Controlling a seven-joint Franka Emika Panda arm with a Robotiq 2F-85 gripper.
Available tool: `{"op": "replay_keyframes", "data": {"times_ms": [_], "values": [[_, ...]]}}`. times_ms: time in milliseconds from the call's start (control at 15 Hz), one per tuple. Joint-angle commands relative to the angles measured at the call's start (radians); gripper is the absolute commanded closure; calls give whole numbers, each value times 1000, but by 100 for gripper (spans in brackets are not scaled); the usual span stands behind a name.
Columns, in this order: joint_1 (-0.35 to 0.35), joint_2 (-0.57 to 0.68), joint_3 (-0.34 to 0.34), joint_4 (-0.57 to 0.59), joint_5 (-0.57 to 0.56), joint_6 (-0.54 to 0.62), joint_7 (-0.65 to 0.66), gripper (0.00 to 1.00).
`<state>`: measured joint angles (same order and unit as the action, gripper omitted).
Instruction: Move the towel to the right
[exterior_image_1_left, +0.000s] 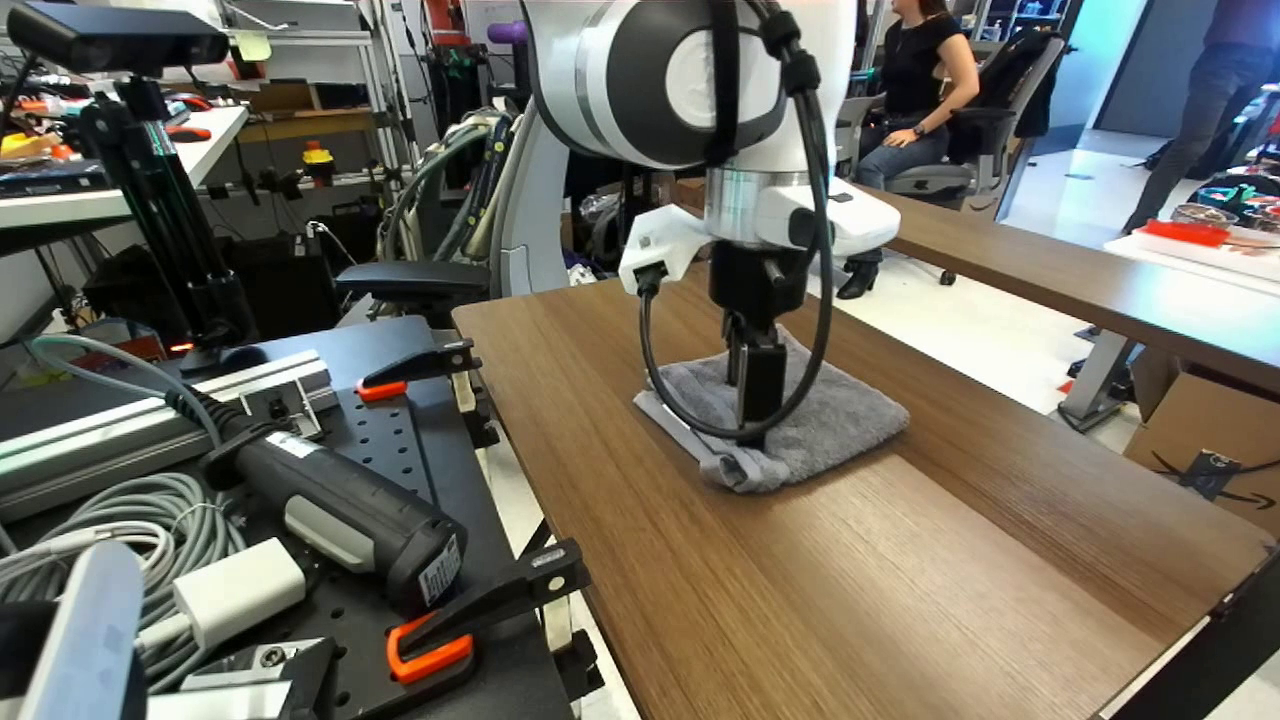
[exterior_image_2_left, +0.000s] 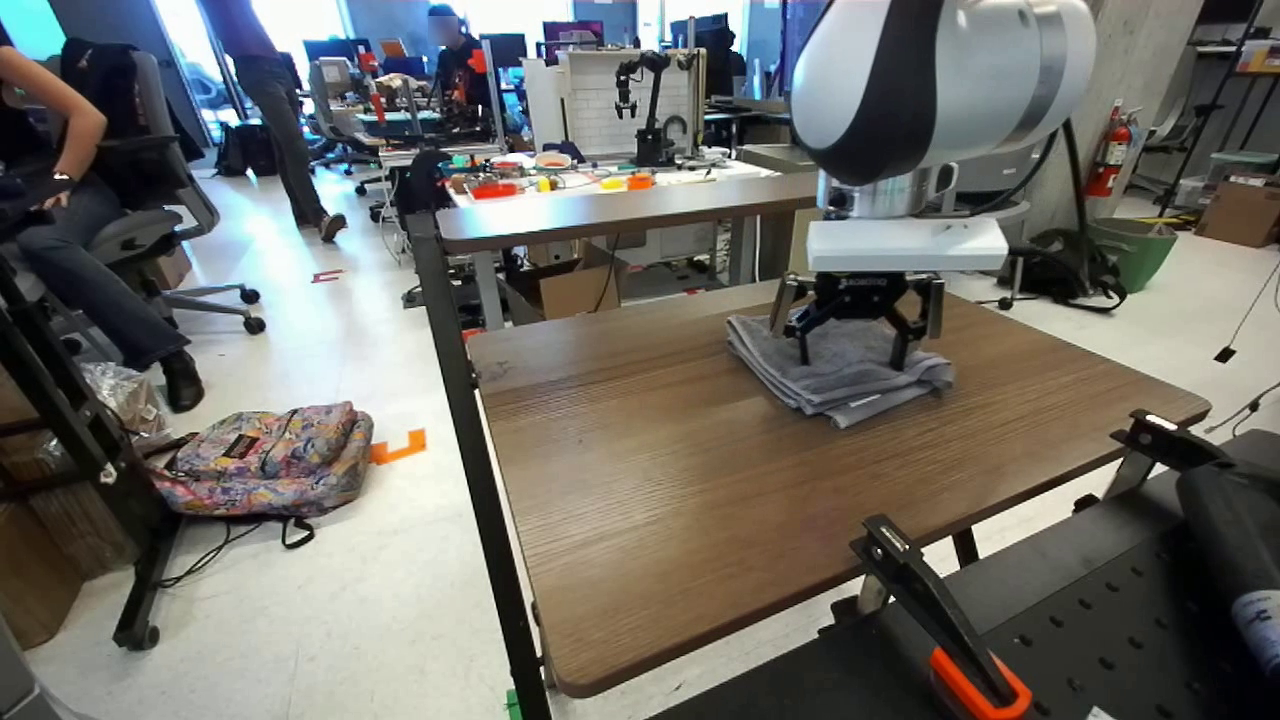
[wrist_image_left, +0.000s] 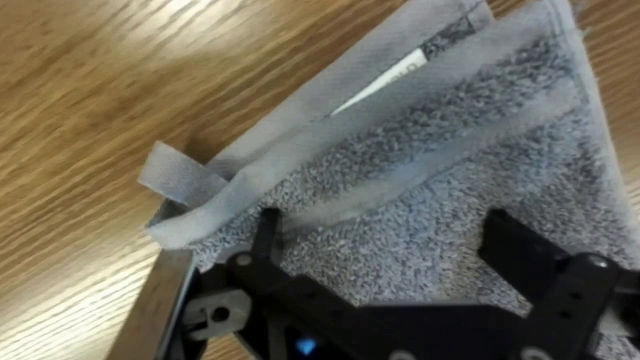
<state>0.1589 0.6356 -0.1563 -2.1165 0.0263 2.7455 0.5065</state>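
Observation:
A folded grey towel (exterior_image_1_left: 845, 425) lies on the brown table in both exterior views (exterior_image_2_left: 845, 390). In the wrist view the towel (wrist_image_left: 425, 175) shows its hem strips, a white label and a small loop at its left corner. My gripper (exterior_image_2_left: 850, 365) points down over the towel. It also shows side-on in an exterior view (exterior_image_1_left: 748, 415). In the wrist view the gripper (wrist_image_left: 382, 214) is open, with wide-apart black fingers and flat towel between them. The fingertips are at or very near the towel surface; I cannot tell whether they touch.
The brown table (exterior_image_2_left: 640, 500) extends well beyond the towel. A black pegboard surface (exterior_image_1_left: 400, 440) with a scanner (exterior_image_1_left: 350, 520), cables and orange-tipped clamps (exterior_image_1_left: 490, 610) adjoins one edge. A dark metal post (exterior_image_2_left: 455, 400) stands along another edge. A loose cable (exterior_image_1_left: 825, 250) hangs around the gripper.

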Motion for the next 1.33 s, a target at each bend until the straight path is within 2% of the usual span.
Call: {"op": "replay_keyframes", "data": {"times_ms": [0,267,533,867,933,1200,1267], "values": [[-57,38,-57,20,14,-26,-27,0],[-130,51,-93,45,24,-52,-36,0],[-163,46,-102,60,22,-91,-34,0],[-127,-73,-108,25,-2,-165,-23,0],[-121,-124,-97,10,-15,-220,-48,0],[-64,-282,-87,-78,-107,-315,-62,0],[-98,-182,-76,6,-74,-278,-31,0]]}}
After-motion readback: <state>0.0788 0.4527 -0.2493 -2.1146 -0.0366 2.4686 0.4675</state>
